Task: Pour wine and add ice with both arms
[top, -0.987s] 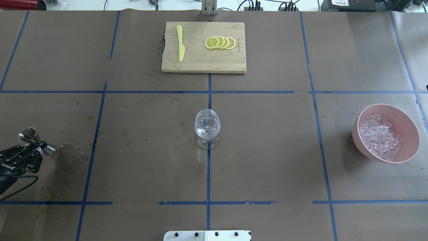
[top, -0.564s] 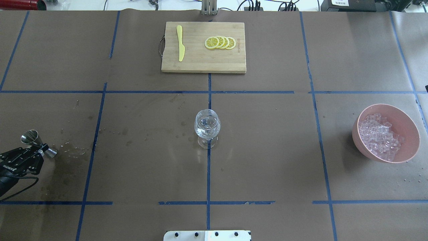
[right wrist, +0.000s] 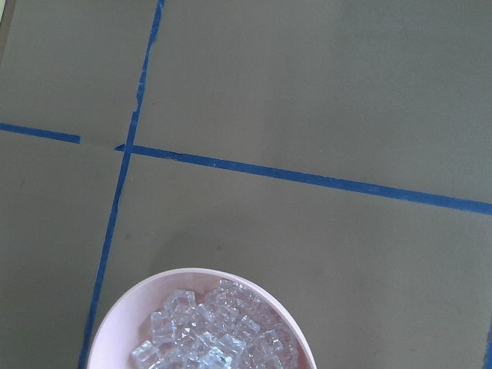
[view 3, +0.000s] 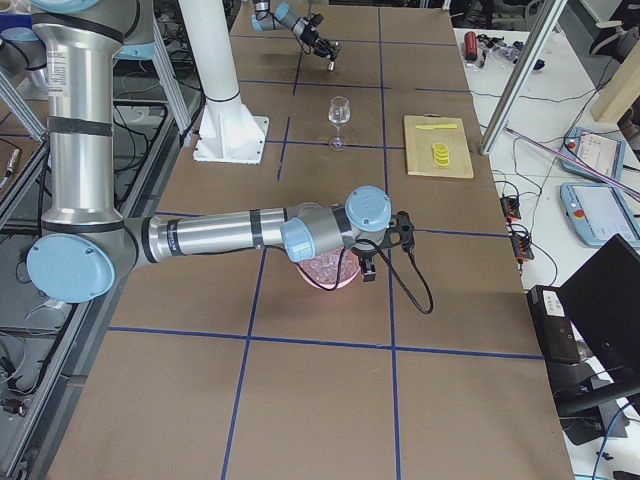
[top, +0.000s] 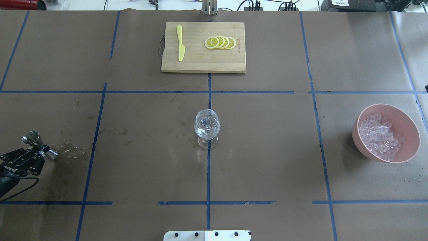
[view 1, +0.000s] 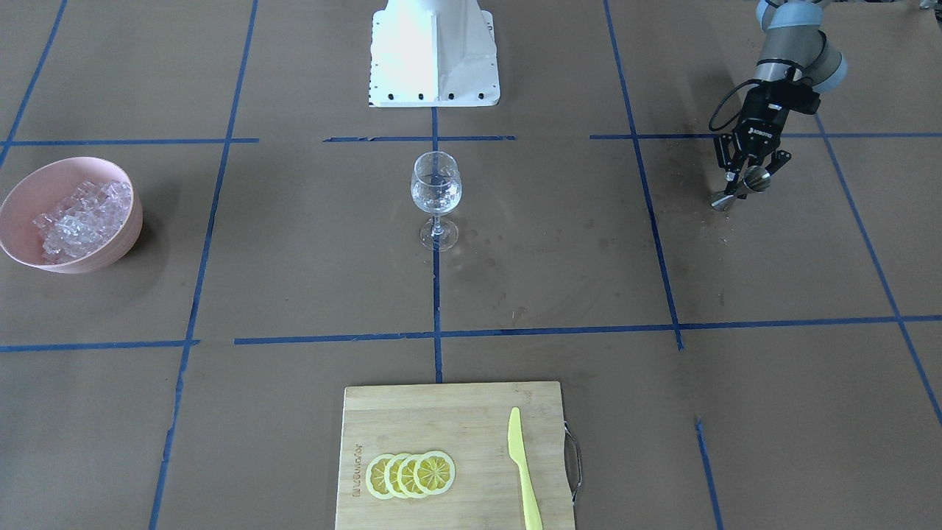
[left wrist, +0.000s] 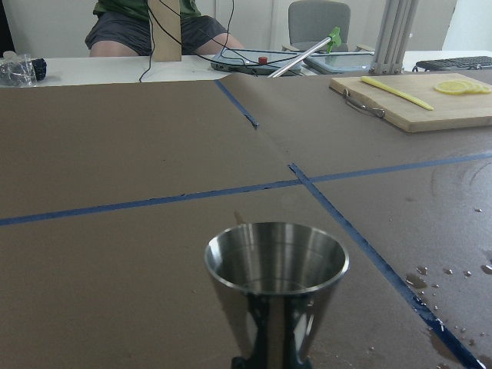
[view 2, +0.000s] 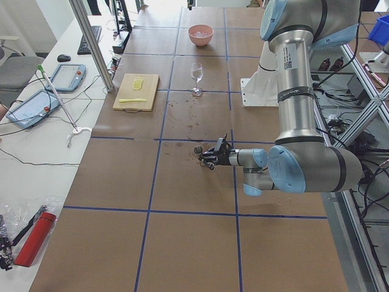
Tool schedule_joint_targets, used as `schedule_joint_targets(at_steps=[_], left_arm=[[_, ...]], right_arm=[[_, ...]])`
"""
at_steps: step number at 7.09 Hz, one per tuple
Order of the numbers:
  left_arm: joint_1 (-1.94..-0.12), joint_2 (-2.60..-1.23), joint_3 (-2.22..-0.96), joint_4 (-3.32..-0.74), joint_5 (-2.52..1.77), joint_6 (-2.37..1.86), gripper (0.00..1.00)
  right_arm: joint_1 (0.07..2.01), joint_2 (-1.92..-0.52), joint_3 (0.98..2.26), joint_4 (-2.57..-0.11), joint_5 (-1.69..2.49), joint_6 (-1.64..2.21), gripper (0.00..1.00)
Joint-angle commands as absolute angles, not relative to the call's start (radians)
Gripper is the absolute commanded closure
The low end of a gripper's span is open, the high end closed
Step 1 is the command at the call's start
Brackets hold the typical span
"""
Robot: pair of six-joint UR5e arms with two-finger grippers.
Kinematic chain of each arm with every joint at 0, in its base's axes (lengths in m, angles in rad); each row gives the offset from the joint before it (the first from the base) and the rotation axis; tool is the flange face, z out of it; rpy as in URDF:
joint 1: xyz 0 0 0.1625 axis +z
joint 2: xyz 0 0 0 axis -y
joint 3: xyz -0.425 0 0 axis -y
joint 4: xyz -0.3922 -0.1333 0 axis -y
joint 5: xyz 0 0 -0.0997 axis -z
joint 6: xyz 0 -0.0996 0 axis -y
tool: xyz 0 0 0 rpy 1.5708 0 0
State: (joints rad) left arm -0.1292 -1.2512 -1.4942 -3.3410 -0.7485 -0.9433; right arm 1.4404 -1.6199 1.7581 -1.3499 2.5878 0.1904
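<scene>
My left gripper [top: 37, 153] is shut on the waist of a steel jigger [top: 37, 144], held low over the table's left edge, tilted; the front-facing view shows both, gripper [view 1: 742, 182] and jigger [view 1: 738, 191]. The left wrist view looks at the jigger's open mouth [left wrist: 277, 265]. A clear stemmed glass [top: 207, 126] stands at the table's middle with clear wine glinting in its bowl [view 1: 436, 193]. Ice cubes [top: 379, 137] fill a pink bowl [top: 407, 117] at the right. My right gripper [view 3: 368, 268] shows only in the right exterior view, over the bowl; it is open.
A wooden cutting board [top: 204, 63] at the far middle holds a yellow knife [top: 180, 43] and lemon slices [top: 220, 43]. Wet stains and droplets [top: 72, 151] mark the paper beside the jigger. Blue tape lines cross the brown paper.
My left gripper has moved the jigger a little toward the robot and lower. The glass, bowl and board have not moved.
</scene>
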Motion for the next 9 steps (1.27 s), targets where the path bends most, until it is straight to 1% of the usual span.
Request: schedule_joint_targets(at_steps=[1,2,3,5,7,9], left_arm=[[-0.129,-1.250,-1.494,-3.339,-0.749,-0.943,0.87],[-0.129,-1.252,-1.494,-3.339,-0.749,-0.943,0.68],[-0.129,-1.252,-1.496,-3.339,-0.749,-0.943,0.30],[-0.129,-1.250,-1.496,-3.339,-0.749,-0.943,0.17],[-0.129,-1.250,-1.502,-3.339,-0.756,-0.942,0.16],[-0.133,-1.208,-1.567,-3.330,-0.894,-0.933,0.16]], right_arm=[[1.440,-1.620,1.758,-1.350,2.588,0.190,0.00],[1.440,-1.620,1.758,-1.350,2.588,0.190,0.00],[1.440,-1.620,1.758,-1.350,2.588,0.190,0.00],[1.440,-1.620,1.758,-1.350,2.588,0.192,0.00],[1.440,-1.620,1.758,-1.350,2.588,0.192,0.00],[1.440,-1.620,1.758,-1.350,2.588,0.192,0.00]])
